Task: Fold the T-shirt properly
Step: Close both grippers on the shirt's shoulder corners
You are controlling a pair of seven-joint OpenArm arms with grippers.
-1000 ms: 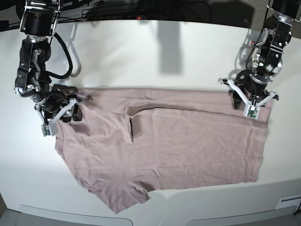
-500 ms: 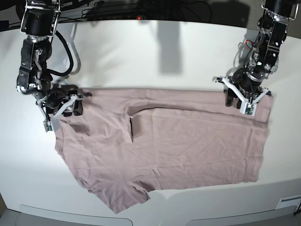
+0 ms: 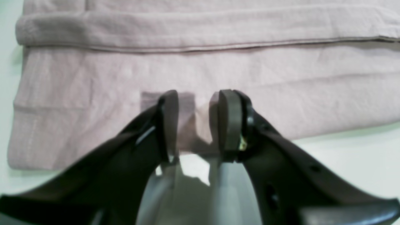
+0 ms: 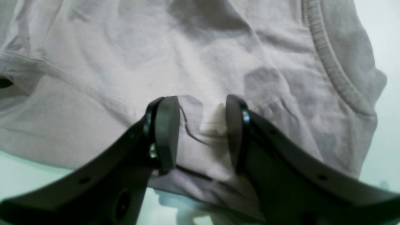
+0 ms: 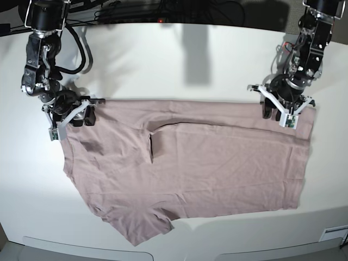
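The T-shirt (image 5: pixel 217 163) is lying spread on the tabletop (image 5: pixel 179 60); the left gripper (image 3: pixel 197 125) and right gripper (image 4: pixel 201 131) are pushing it at its far edge, jaws spread, pinching nothing.

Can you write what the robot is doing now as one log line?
task: fold T-shirt | left gripper: open, on hem edge | right gripper: open, near collar | shirt: flat on table

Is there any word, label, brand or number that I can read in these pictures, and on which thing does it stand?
None: no text can be read.
T-shirt: plain, no print or tag visible.
White table: bare of writing.
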